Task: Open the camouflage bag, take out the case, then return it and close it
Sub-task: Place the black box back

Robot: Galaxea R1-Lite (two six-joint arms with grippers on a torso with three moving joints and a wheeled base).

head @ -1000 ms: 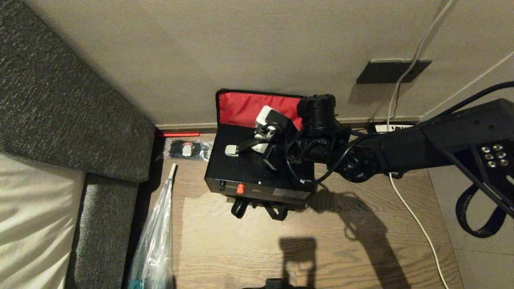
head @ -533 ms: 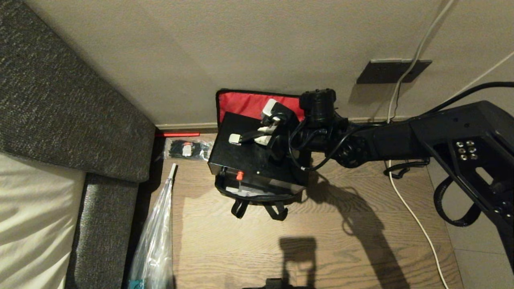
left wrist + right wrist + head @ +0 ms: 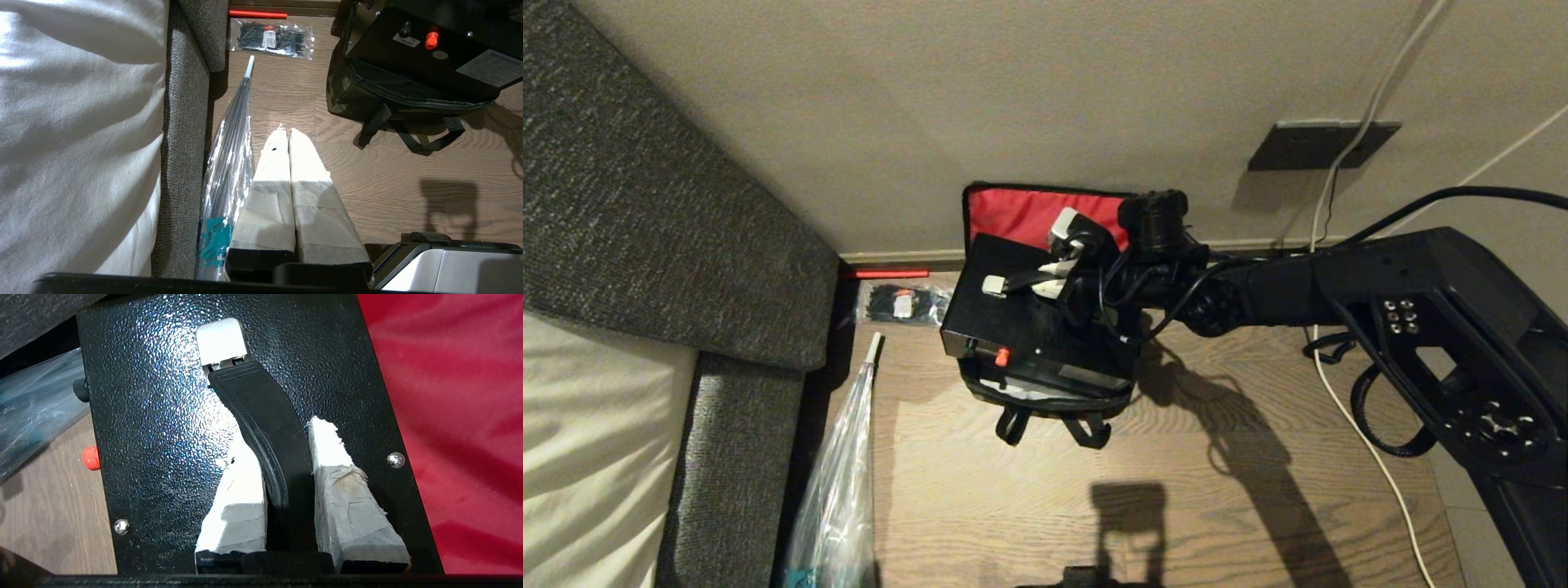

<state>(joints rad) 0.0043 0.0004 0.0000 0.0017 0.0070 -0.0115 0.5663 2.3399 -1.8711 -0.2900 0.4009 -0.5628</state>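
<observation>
your right gripper [image 3: 286, 457] is clamped on the curved black handle [image 3: 261, 428] of the flat speckled black case [image 3: 1029, 327], probably hanging just above the open camouflage bag [image 3: 367, 98], so it goes down.

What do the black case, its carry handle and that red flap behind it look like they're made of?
The case looks like metal with a speckled, hammered black paint: it glints and has shiny screw heads. Its handle, gripped by the right gripper, looks like moulded black plastic or rubber, smooth and ribbed, with a pale end piece. The red lid lining of the camouflage bag looks like thin woven fabric, probably nylon, softly creased.
</observation>
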